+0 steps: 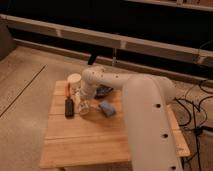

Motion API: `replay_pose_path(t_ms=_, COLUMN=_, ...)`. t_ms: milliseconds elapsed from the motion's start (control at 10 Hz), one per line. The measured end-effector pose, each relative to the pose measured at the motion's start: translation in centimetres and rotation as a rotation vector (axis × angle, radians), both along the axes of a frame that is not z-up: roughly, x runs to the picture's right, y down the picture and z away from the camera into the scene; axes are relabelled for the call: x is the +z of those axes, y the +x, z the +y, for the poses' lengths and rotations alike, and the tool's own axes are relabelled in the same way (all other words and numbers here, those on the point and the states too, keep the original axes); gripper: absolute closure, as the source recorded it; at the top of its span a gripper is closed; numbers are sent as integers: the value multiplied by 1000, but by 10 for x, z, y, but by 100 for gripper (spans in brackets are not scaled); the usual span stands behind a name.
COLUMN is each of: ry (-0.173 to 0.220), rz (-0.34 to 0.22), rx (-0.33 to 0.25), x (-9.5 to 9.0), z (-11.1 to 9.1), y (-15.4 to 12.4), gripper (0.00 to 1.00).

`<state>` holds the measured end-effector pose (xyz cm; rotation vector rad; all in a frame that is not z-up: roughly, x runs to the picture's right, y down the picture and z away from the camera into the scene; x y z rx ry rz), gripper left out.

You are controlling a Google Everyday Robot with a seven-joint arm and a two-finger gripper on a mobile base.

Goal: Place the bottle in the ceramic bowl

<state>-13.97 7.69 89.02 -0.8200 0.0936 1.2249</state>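
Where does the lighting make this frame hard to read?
Camera view: warm, dim light; the background beyond the table is almost black; the gripper, down at the bottle beside the blue block, matches it in pale tone, so their edges merge; the dark ceramic bowl, partly behind the arm, shows little contrast.

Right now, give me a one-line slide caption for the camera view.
Robot arm's gripper shut at the bottle on the wooden table, ceramic bowl close by.

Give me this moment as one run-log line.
phase: grasp | gripper: shut, low at bottle, hold unconfirmed | ceramic bowl: behind arm, bottle not in it
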Motion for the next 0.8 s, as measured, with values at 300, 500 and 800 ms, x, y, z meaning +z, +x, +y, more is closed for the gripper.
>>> replay_pose_path(t_ms=300, ry=49, rz=74, rx=80, x=-23, z=-18, y=12, gripper=100)
replay_pose_path(t_ms=500, ry=63, rz=132, rx=130, x=-37, z=-24, y=26, gripper=100)
replay_pose_path(t_ms=800, ry=58, rz=229, rx=191, x=-51, z=-25, y=60, gripper=100)
